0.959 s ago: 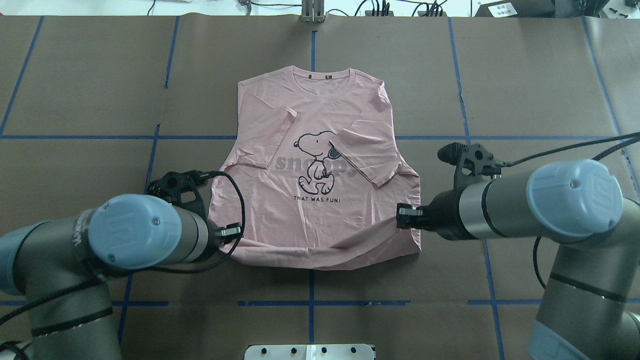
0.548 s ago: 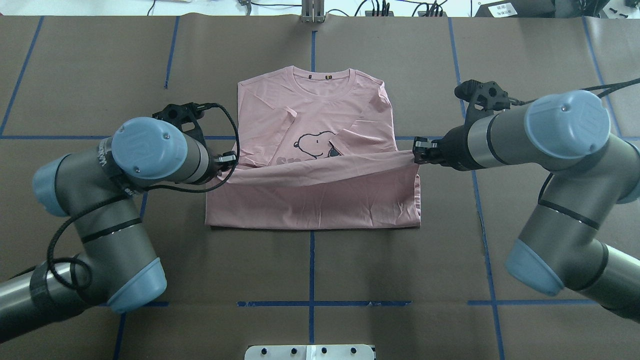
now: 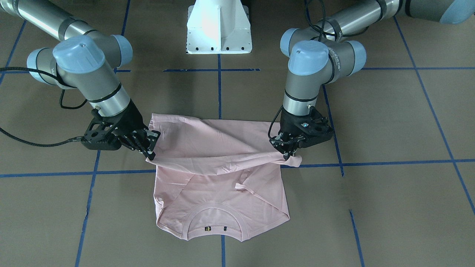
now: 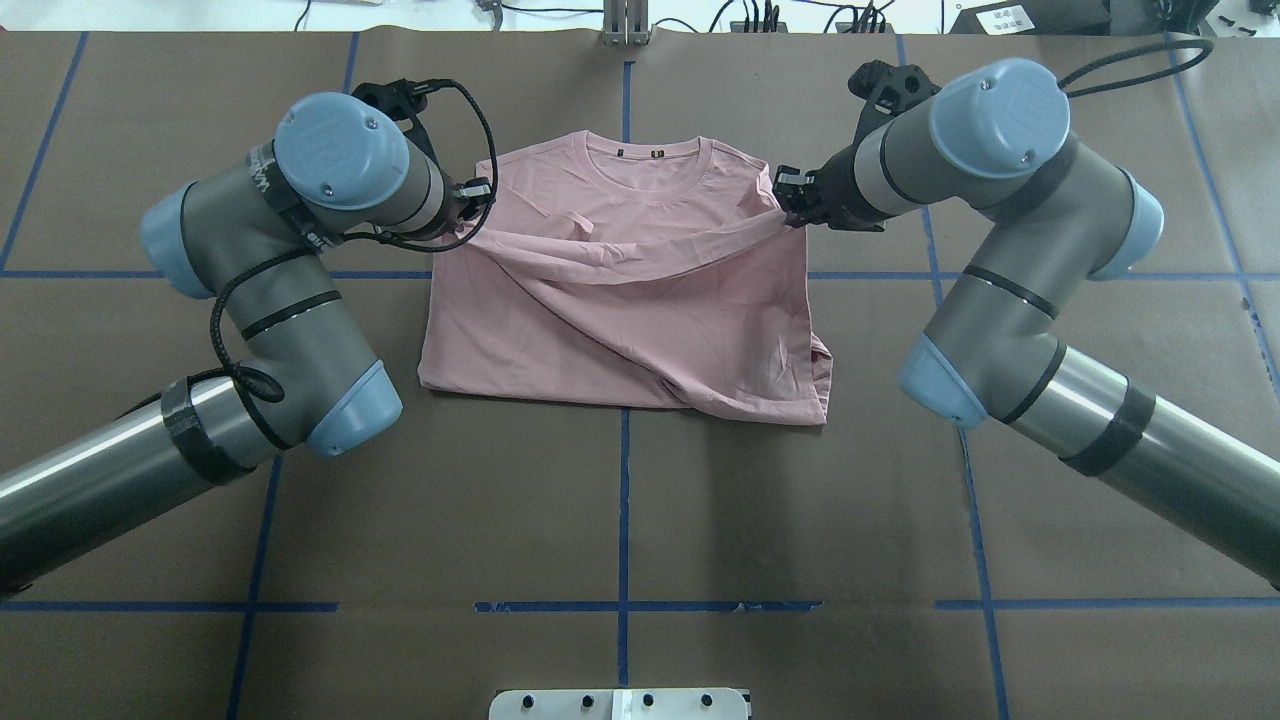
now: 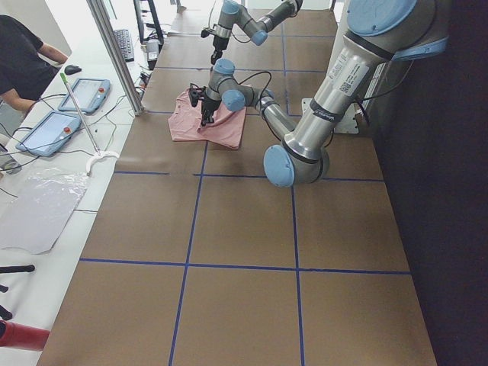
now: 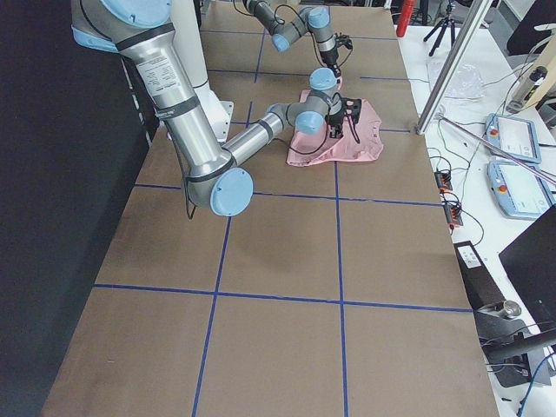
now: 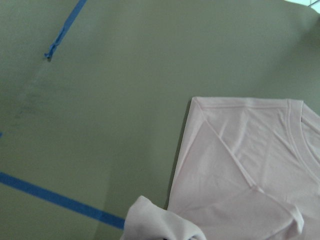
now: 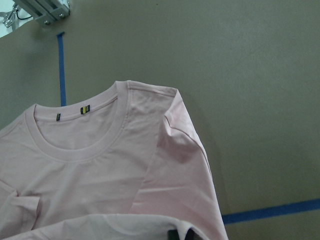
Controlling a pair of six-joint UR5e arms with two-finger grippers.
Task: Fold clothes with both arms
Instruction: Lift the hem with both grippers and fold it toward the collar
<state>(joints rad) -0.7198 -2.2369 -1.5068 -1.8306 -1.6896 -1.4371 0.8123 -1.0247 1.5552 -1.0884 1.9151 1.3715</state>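
Observation:
The pale pink T-shirt (image 4: 620,330) lies on the brown table, its bottom half folded up over its front, so the Snoopy print is hidden. My left gripper (image 4: 482,195) is shut on the hem corner at the shirt's right shoulder. My right gripper (image 4: 785,195) is shut on the other hem corner at the left shoulder. The hem hangs stretched between them, a little above the collar (image 4: 650,170). In the front-facing view the left gripper (image 3: 287,149) and right gripper (image 3: 149,148) hold the hem over the shirt (image 3: 222,193). The wrist views show the shoulders (image 7: 240,150) and the collar (image 8: 80,145).
Blue tape lines (image 4: 622,500) grid the brown table cover. The white pedestal base (image 3: 219,29) stands at the robot's side. An aluminium post (image 4: 625,22) and cables lie at the far edge. An operator (image 5: 23,61) and tablets (image 5: 53,130) are beyond the far side.
Both grippers have carried the bottom hem from the near edge across the shirt to the shoulders. The fold now covers the Snoopy print.

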